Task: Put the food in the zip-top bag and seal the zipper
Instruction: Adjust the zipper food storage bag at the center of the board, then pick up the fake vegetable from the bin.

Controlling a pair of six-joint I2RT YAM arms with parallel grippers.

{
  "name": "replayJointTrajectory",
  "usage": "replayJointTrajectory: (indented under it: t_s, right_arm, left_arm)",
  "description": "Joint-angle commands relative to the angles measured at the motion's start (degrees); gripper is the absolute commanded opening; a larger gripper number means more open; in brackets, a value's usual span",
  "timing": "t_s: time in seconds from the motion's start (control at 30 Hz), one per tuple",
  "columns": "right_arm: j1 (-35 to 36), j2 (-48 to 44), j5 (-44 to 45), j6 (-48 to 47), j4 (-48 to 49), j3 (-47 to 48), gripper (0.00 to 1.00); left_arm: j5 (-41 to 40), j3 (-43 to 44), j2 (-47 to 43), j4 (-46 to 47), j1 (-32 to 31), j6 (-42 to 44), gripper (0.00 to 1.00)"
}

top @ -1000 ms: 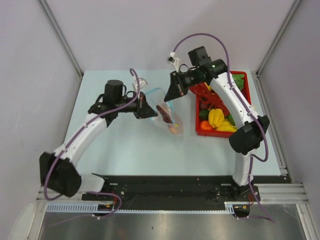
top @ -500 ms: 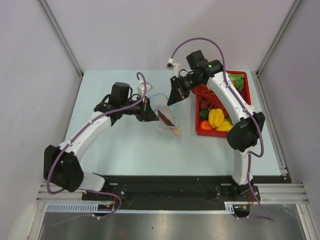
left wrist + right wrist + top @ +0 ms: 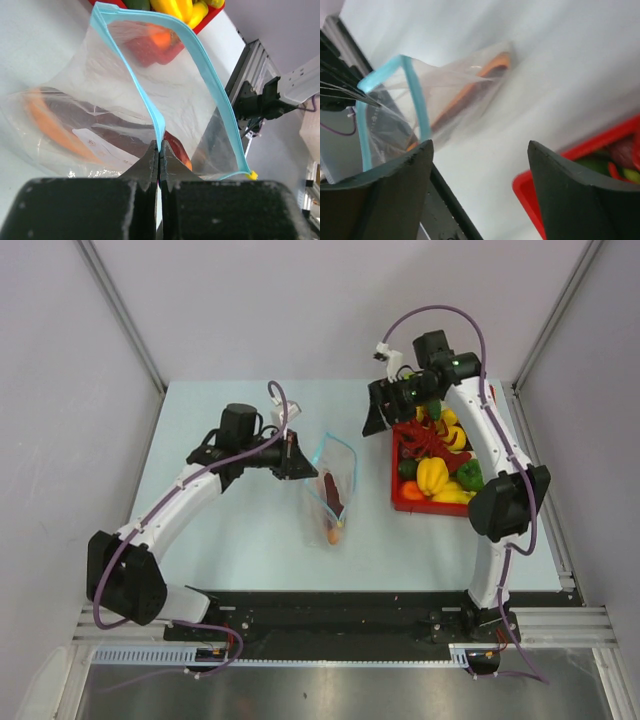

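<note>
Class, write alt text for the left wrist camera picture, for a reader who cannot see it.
The left gripper pinches the light blue zipper of a clear zip-top bag, holding its mouth open. An orange carrot lies inside; a red tray of yellow peppers sits beyond.

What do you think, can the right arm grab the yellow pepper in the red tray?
Probably yes. The right gripper is open and empty, hovering at the left edge of the red tray. The yellow pepper lies uncovered on top, and nothing seems to sit between them.
</note>
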Motion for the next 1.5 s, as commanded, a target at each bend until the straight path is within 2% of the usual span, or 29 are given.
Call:
replayJointTrajectory:
  t_s: [0.0, 0.07, 0.2, 0.4, 0.5, 0.7, 1.1, 1.2, 1.3, 1.47]
  right_arm:
    - [-5.4, -4.9, 7.2, 0.4, 3.0, -0.2, 0.85]
    - [-7.6, -4.2, 10.1, 1.2, 5.3, 0.3, 0.85]
    - [-11.5, 0.6, 22.7, 3.2, 11.3, 2.5, 0.82]
    - [-12.8, 8.5, 33.3, 2.5, 19.8, 8.4, 0.78]
    - [-12.8, 13.3, 34.9, 1.2, 22.2, 12.0, 0.76]
    - [-12.0, 18.4, 38.1, -0.7, 28.0, 12.8, 0.75]
    - [-12.5, 24.8, 40.4, -2.3, 30.4, 12.4, 0.75]
    - [-12.8, 25.2, 40.4, -1.3, 30.1, 12.1, 0.71]
    - [-13.4, 25.0, 40.1, -0.1, 29.2, 12.0, 0.62]
    - [-14.2, 21.4, 40.0, 1.5, 28.2, 9.6, 0.41]
  left_arm:
    - [2.3, 1.4, 0.1, 4.1, 2.3, -2.8, 0.0]
    - [2.6, 1.5, 0.5, 4.6, 2.7, -3.2, 0.0]
    - [3.3, 2.3, 1.8, 5.1, 3.3, -3.6, 0.0]
    - [3.4, 3.6, 3.1, 4.4, 4.0, -3.2, 0.0]
    - [3.0, 3.8, 3.3, 4.0, 4.3, -3.2, 0.0]
    - [2.5, 4.5, 4.2, 3.0, 4.8, -2.6, 0.0]
    - [2.4, 6.5, 6.4, 2.3, 5.1, -2.6, 0.0]
    - [2.8, 7.1, 7.0, 2.2, 5.2, -2.5, 0.0]
    - [2.8, 7.3, 7.3, 2.2, 5.2, -2.4, 0.0]
    - [2.8, 7.5, 7.4, 2.3, 5.2, -2.4, 0.0]
